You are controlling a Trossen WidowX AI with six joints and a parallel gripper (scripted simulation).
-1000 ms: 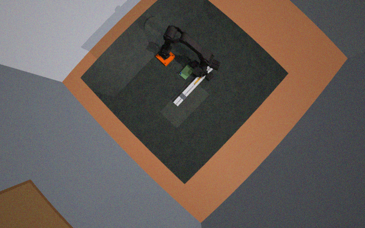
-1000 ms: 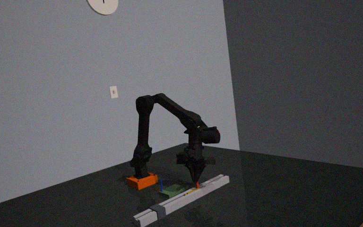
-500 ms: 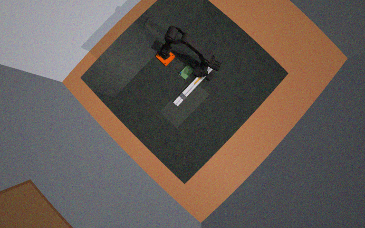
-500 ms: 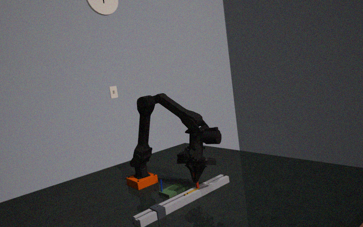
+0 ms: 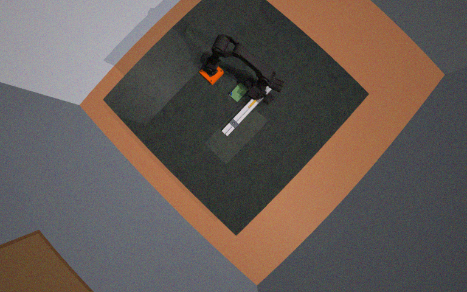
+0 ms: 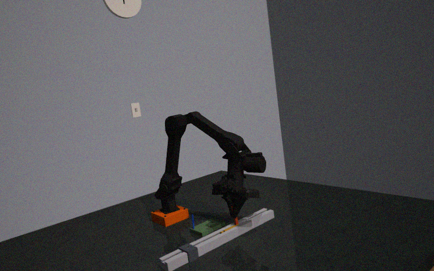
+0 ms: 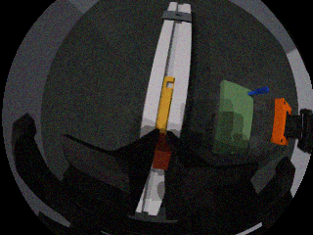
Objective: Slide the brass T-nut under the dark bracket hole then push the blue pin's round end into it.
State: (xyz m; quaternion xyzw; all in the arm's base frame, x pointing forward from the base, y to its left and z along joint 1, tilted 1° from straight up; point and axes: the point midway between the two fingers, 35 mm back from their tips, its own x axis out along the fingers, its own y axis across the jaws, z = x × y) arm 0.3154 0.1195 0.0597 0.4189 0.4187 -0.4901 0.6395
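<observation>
Exterior view: gripper [image 6: 235, 216] [image 7: 163, 139] pointing down, gripping the orange handle [image 6: 236, 221] [image 7: 162, 156] above the rail [image 5: 241, 116] [image 6: 212, 239] [image 7: 185, 64]; brass T-nut [image 5: 252, 103] [image 6: 228, 229] [image 7: 164, 105] lying along the slot. Top view: arm [image 5: 249, 62] [image 6: 207, 127] hiding the handle, bending over the rail's far end.

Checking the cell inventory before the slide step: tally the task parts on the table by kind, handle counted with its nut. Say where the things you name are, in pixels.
T-nut with orange handle [image 6: 236, 221] [image 7: 161, 158]: 1
Aluminum rail [image 5: 242, 115] [image 6: 212, 241] [image 7: 184, 59]: 1
Dark bracket [image 5: 233, 123] [image 6: 192, 253] [image 7: 170, 15]: 1
Green tray [image 5: 236, 94] [image 6: 202, 230] [image 7: 237, 108]: 1
Blue pin [image 5: 231, 93] [image 6: 192, 222] [image 7: 259, 91]: 1
Total: 5
</observation>
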